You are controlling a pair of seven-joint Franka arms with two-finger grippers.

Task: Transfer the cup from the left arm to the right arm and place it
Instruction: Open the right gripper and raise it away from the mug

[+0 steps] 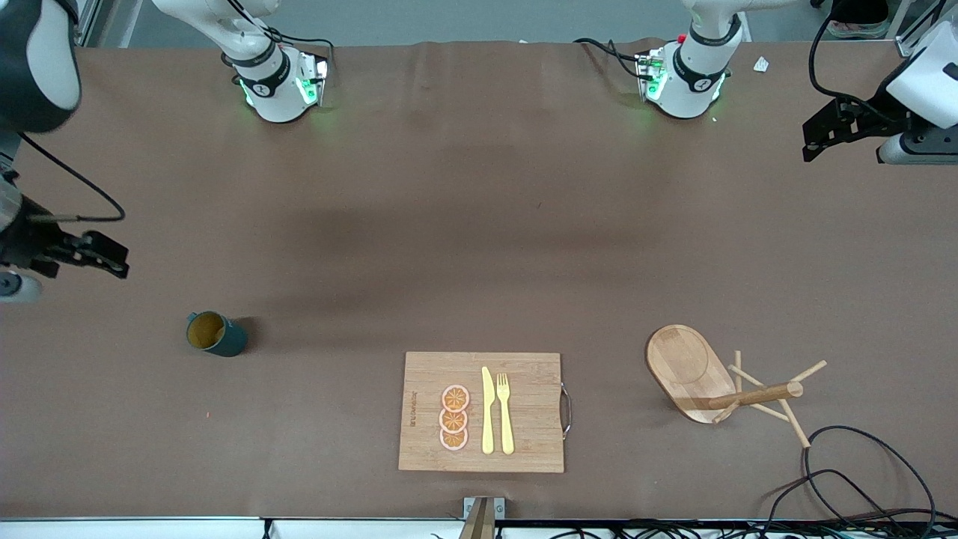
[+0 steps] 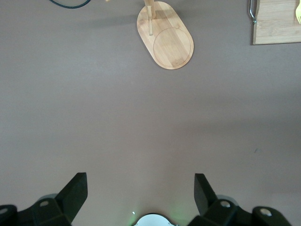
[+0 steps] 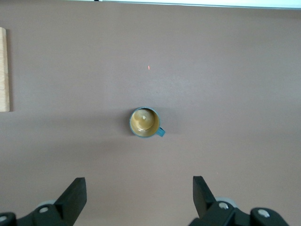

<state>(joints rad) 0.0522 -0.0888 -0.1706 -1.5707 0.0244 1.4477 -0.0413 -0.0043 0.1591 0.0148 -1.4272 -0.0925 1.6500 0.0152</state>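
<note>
Teal cup [image 1: 215,334] upright on the tabletop [image 1: 479,224] toward the right arm's end, untouched, with right gripper [image 3: 136,197] and left gripper [image 2: 140,195] both aloft, fingers spread, empty; likely to tip or skid under an off-centre pinch, handle fouling a finger.

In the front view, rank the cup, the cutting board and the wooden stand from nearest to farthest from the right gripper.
1. Cup, upright at the right arm's end, nearest the right gripper.
2. Cutting board, mid-table by the front edge.
3. Wooden stand, at the left arm's end.
</note>
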